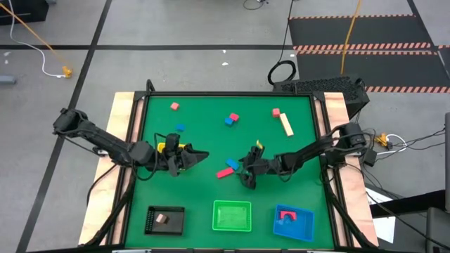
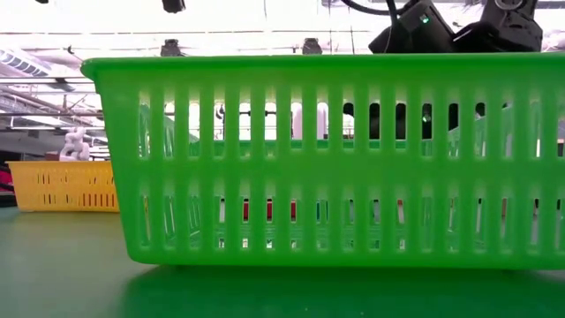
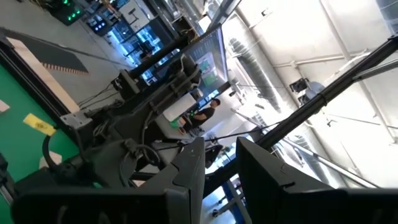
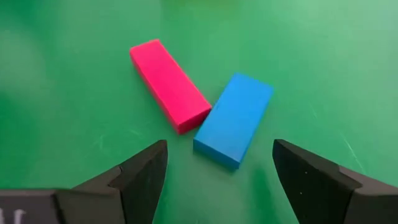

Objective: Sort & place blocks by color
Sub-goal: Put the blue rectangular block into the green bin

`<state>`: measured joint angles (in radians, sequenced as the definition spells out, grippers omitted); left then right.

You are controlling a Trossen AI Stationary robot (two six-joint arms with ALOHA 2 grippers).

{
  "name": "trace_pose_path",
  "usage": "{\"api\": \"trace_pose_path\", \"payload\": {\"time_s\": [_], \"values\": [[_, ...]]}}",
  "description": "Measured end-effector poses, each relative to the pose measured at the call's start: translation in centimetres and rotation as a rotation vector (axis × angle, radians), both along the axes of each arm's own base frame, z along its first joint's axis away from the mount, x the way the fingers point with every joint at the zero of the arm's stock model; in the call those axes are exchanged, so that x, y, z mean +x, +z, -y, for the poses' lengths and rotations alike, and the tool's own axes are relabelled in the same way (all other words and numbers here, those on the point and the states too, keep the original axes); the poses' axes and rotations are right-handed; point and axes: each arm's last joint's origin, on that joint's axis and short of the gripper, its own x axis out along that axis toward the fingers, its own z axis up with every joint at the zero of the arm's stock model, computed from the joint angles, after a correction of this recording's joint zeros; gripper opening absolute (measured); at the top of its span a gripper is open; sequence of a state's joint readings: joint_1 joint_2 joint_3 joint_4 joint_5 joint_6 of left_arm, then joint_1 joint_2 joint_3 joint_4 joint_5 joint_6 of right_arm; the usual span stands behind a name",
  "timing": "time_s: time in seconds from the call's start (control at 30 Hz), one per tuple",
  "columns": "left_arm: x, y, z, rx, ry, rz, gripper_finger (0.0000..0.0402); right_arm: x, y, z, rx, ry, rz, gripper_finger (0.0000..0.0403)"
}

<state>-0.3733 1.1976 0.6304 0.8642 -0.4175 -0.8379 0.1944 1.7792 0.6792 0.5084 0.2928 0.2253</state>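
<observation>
the right gripper (image 4: pixel 214 180) hangs low over the green mat, fingers spread wide and holding nothing, and framed between them lie a blue bar (image 4: pixel 234 119) and a pink-red bar (image 4: pixel 169 84), flat, smooth-faced and sharp-edged, meeting corner to side in a loose v. from above, that right gripper (image 1: pixel 247 176) sits just beside the pink-red bar (image 1: pixel 225 172) and the blue bar (image 1: pixel 232 164) at mid-table. this looks like the approach for a pick; the blue one sits more squarely in the gap, so the next move likely calls for a straight drop and a close across its narrow width without nudging its neighbour. nearest the front edge wait the slotted plastic trays: a black tray (image 1: pixel 164 220) with a pale block in it, a green tray (image 1: pixel 232 216), a blue tray (image 1: pixel 293 222) with something pink-red in it. the left gripper (image 1: pixel 195 157) hovers over the mat to the left by a yellow tray (image 1: pixel 166 147), its fingers (image 3: pixel 273 174) a little apart and holding nothing. farther back lie scattered small cubes, and a cream bar (image 1: pixel 286 124) lies near the far right.
</observation>
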Motion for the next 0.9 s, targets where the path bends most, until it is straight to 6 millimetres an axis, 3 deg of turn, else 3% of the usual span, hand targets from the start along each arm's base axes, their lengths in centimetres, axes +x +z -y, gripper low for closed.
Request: {"api": "trace_pose_path", "payload": {"time_s": [0.53,0.7,0.9], "values": [[0.3,-0.3,-0.5,0.036,0.027,-0.033,0.0093,0.6,-1.8,0.4,-0.081,-0.103,0.037,0.0283],[0.3,-0.5,-0.5,0.040,0.026,-0.052,0.0093,0.5,-1.8,1.3,-0.116,-0.258,0.053,0.0283],[0.3,-0.5,-0.4,0.040,0.025,-0.052,0.0093,0.7,-1.9,2.2,0.028,-0.249,0.056,0.0270]]}}
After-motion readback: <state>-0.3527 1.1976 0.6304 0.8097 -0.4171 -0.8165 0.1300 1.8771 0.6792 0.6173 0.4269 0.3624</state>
